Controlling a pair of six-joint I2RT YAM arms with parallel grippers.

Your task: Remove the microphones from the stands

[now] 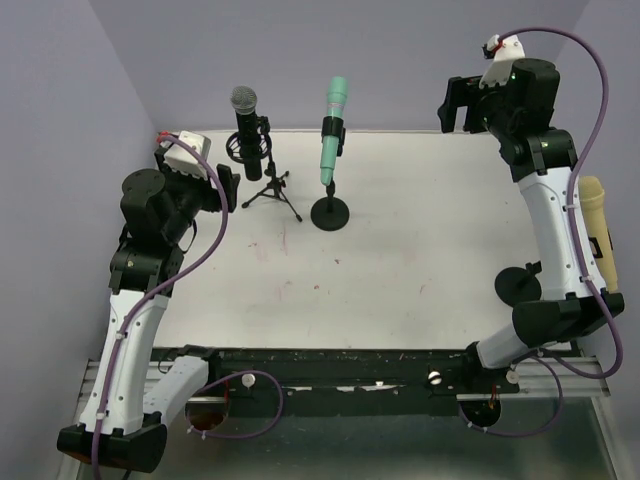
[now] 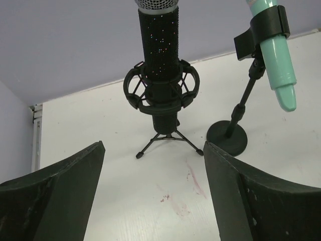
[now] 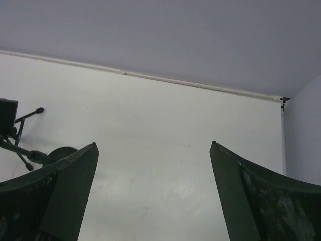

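**Left gripper** (image 1: 226,187), jaws wide apart and empty, faces the sparkly black microphone with silver mesh head (image 1: 246,112). This sits upright in a black ring shock mount (image 2: 136,93) on a small black tripod stand (image 1: 271,190), near the back-left edge of the white table (image 1: 420,250). Bare tabletop separates the fingers (image 2: 75,191) from the tripod. A mint-green microphone (image 1: 333,135) on a round-based black stand (image 1: 330,212) stands just to its right. **Right gripper** (image 1: 457,104), likewise spread and empty, hovers near the open back-right corner.

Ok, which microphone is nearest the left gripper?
The black microphone in the tripod shock mount, straight ahead of the left gripper; the teal microphone stands farther right.
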